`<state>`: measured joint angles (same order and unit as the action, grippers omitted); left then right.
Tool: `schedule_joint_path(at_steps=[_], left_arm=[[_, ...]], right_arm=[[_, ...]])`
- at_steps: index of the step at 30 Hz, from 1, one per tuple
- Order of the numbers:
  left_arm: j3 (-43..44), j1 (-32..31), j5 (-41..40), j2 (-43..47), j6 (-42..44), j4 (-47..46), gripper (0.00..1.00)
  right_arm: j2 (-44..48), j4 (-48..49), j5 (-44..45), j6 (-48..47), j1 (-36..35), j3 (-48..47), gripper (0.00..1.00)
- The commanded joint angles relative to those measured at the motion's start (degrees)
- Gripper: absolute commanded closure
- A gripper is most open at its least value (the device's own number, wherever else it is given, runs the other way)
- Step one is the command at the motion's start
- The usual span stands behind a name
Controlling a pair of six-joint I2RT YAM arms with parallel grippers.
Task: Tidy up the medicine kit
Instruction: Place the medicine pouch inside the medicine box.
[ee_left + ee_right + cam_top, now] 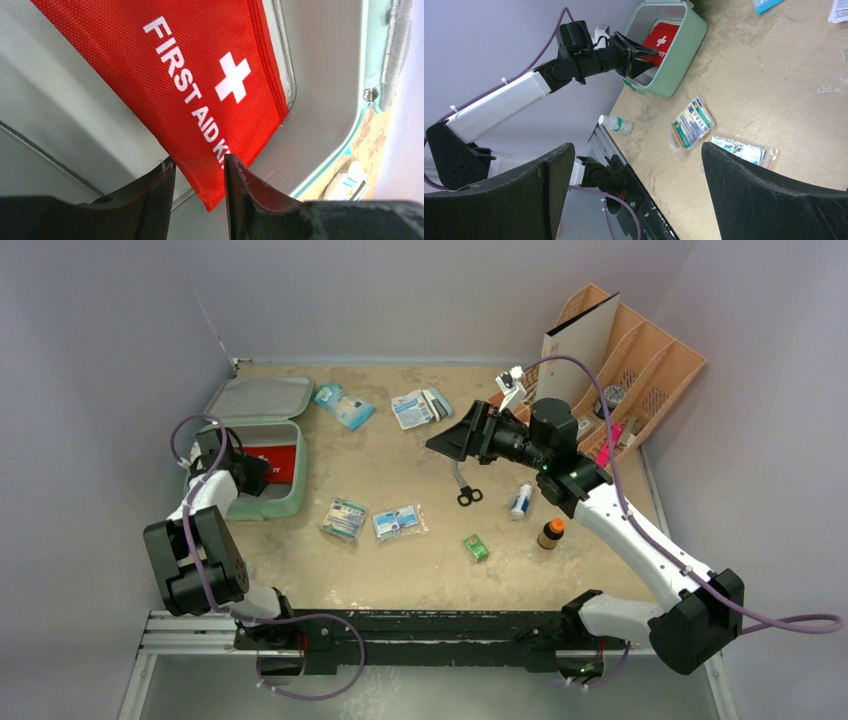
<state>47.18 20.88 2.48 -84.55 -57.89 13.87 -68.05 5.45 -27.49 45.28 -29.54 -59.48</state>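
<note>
We saw the medicine kit (287, 508) lying open at the far-left corner of the surface (420, 575), its lid folded back toward the far wall. A flat red first aid pouch (281, 461) lay inside its tray. The left arm (205, 498) reached into the tray from the near side. In the left wrist view its jaws stood a little apart, with the pouch's (165, 75) lower corner showing in the gap. We could not tell whether either finger touched the pouch.

The right arm (625, 525) hung above the middle of the surface. Its jaws were spread wide and held nothing.

Below and around it lay scissors (468, 495), a white bottle (521, 502), a brown bottle with an orange cap (551, 532) and a small green box (476, 547). Two clear packets (345, 517) (399, 521) lay side by side, just right of the kit. The right wrist view looked across at the kit (679, 65) and showed a small capped bottle (616, 124) near the surface's edge.
</note>
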Motion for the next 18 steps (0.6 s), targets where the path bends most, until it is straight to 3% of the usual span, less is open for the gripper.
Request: schedule_joint_path(at_steps=[1, 7, 18], left_arm=[[5.8, 0.2, 1.3, 1.2, 2.8, 4.0, 0.60], [9.2, 0.2, -2.3, 4.0, 5.2, 10.1, 0.54], [6.1, 0.2, 2.0, -2.0, 6.8, 5.0, 0.58]], right_arm=[[0.9, 0.5, 2.3, -1.3, 0.3, -1.8, 0.01], [0.3, 1.7, 3.8, -1.0, 0.3, -1.4, 0.01], [0.3, 1.7, 3.8, -1.1, 0.3, -1.4, 0.01]])
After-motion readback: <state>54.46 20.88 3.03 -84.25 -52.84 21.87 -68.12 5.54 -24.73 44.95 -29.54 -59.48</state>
